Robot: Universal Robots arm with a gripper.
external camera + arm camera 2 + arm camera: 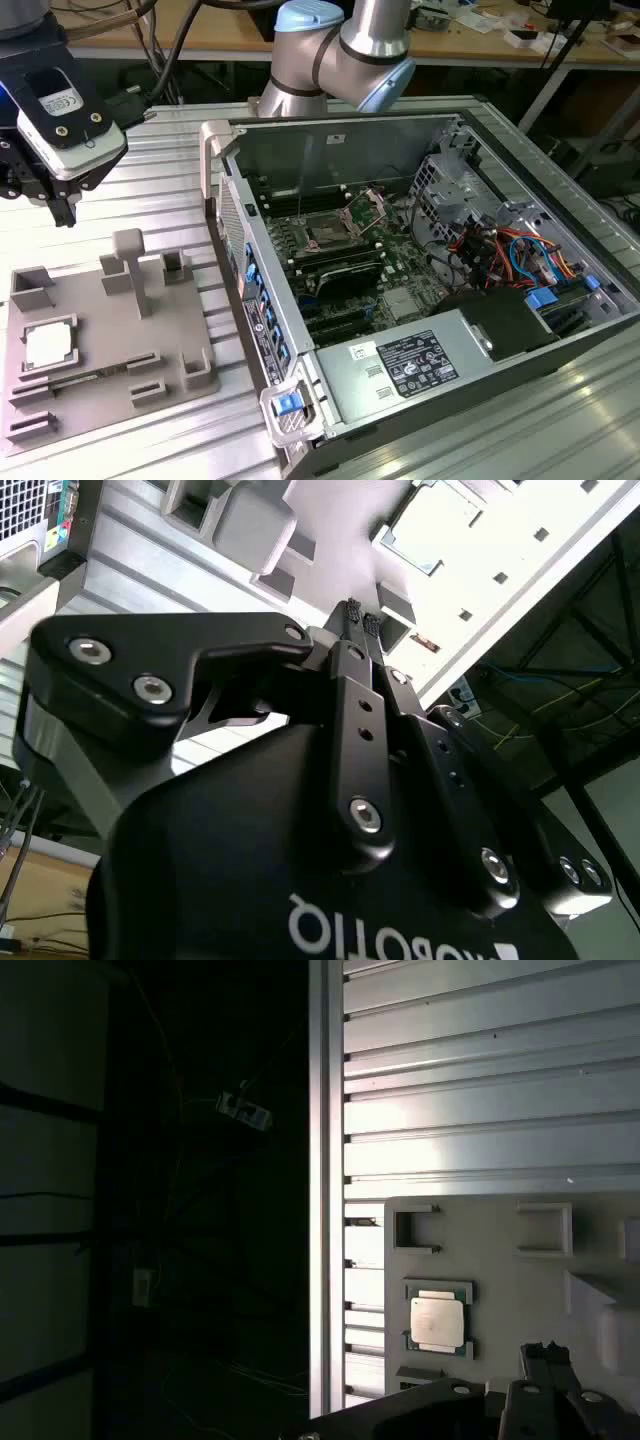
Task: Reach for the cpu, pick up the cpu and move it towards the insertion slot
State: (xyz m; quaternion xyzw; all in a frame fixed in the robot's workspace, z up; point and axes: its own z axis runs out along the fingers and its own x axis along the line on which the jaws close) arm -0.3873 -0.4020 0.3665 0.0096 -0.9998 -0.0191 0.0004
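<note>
The cpu (48, 345) is a silvery-white square chip lying flat in a recess of the grey fixture plate (120, 340) at the exterior view's left. It also appears in both wrist views, as the cpu (437, 1321) and the cpu (435, 528). My gripper (62, 205) hangs in the air above the plate's far edge, apart from the chip. Its black fingertips (352, 612) stand together, shut on nothing. The insertion slot (328, 236) lies inside the open computer case, with its metal frame hinged up.
The open computer case (400, 370) fills the exterior view's right, with cables and drive bays inside. Grey fixture blocks (130, 265) stand up from the plate near the chip. The ribbed aluminium table (490, 1090) ends at an edge beside the plate, with dark floor beyond.
</note>
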